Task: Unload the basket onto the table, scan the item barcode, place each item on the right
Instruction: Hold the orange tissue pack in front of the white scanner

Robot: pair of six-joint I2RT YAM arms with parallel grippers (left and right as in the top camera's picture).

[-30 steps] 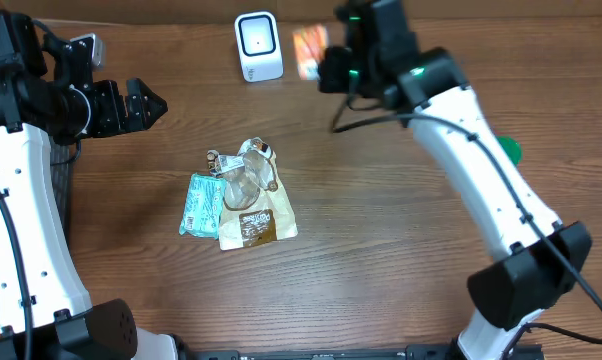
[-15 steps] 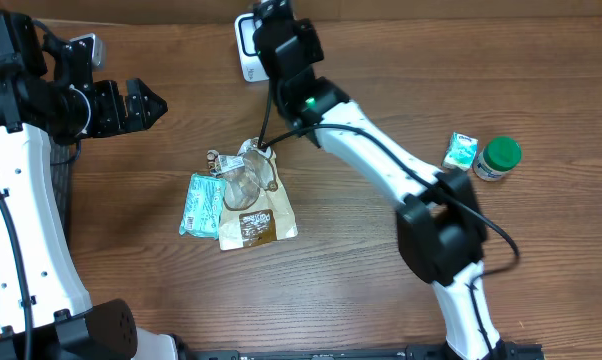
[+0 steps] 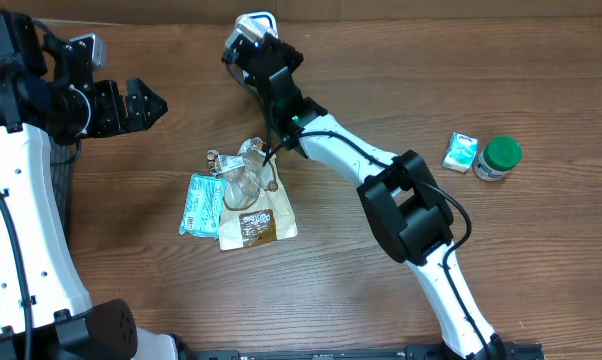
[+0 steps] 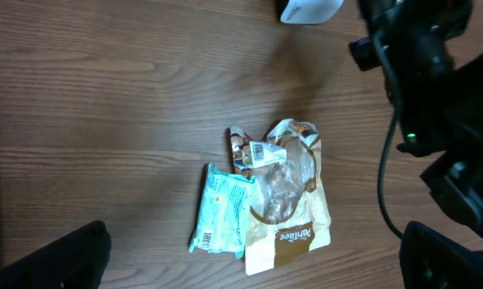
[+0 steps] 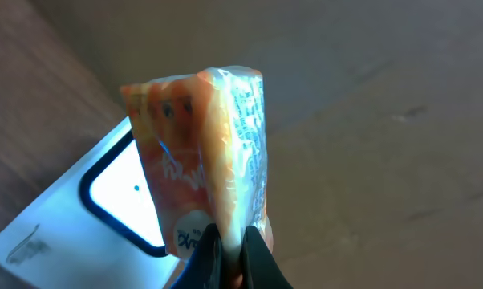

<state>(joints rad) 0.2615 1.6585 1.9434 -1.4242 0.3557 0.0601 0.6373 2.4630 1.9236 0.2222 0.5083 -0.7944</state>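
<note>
An orange snack packet [image 5: 201, 152] is pinched at its lower edge by my right gripper [image 5: 229, 241], which is shut on it. The packet stands upright directly in front of the white barcode scanner [image 5: 65, 217], whose lit window shows behind it. From overhead, the right gripper [image 3: 249, 45] covers most of the scanner [image 3: 258, 19] at the table's far edge, and the packet is hidden under the wrist. My left gripper [image 3: 151, 103] hangs open at the left, high above the table, holding nothing. In its wrist view the left gripper [image 4: 245, 261] has its fingers far apart.
A pile lies mid-table: a teal packet [image 3: 201, 203], a tan PanTree bag [image 3: 253, 218] and a clear wrapper [image 3: 246, 170]. At the right sit a small teal packet [image 3: 461, 152] and a green-lidded jar [image 3: 499, 157]. The right arm stretches diagonally across the table.
The right arm has swung left, carrying the orange packet from the scanner's right side to directly in front of it. The left arm has stayed still.
</note>
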